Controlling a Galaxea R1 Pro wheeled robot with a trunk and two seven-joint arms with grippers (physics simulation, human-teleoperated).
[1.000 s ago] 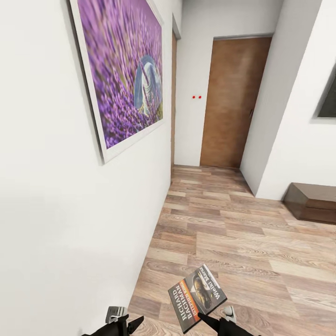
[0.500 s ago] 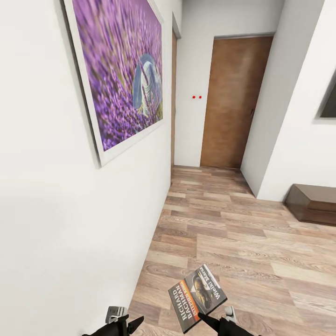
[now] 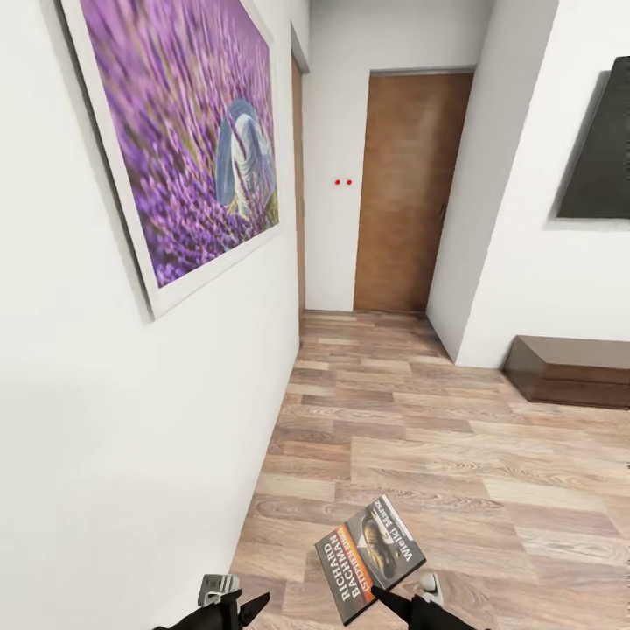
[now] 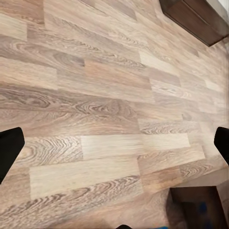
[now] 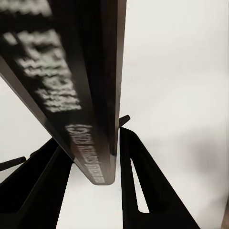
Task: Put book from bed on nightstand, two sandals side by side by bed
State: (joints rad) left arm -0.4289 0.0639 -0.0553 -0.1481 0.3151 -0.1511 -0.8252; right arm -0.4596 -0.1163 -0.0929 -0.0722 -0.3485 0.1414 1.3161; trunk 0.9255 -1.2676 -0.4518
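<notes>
The book (image 3: 369, 556), a thin dark paperback with white "RICHARD BACHMAN" lettering and an orange band, hangs tilted above the wood floor at the bottom of the head view. My right gripper (image 3: 383, 597) is shut on its lower corner. In the right wrist view the book's edge (image 5: 90, 95) runs between the two black fingers (image 5: 138, 181). My left gripper (image 3: 234, 604) is low beside it, holding nothing. Its fingertips (image 4: 9, 148) stand wide apart over bare floor planks. The bed, the nightstand and the sandals are out of view.
I am in a narrow hallway. A white wall with a large purple flower picture (image 3: 175, 140) runs close on the left. A brown door (image 3: 407, 192) closes the far end. A low dark-brown cabinet (image 3: 569, 367) stands by the right wall under a dark panel (image 3: 604, 149).
The whole head view has swung to the right, so picture, door and cabinet sit further left in it. The book and both grippers keep their places.
</notes>
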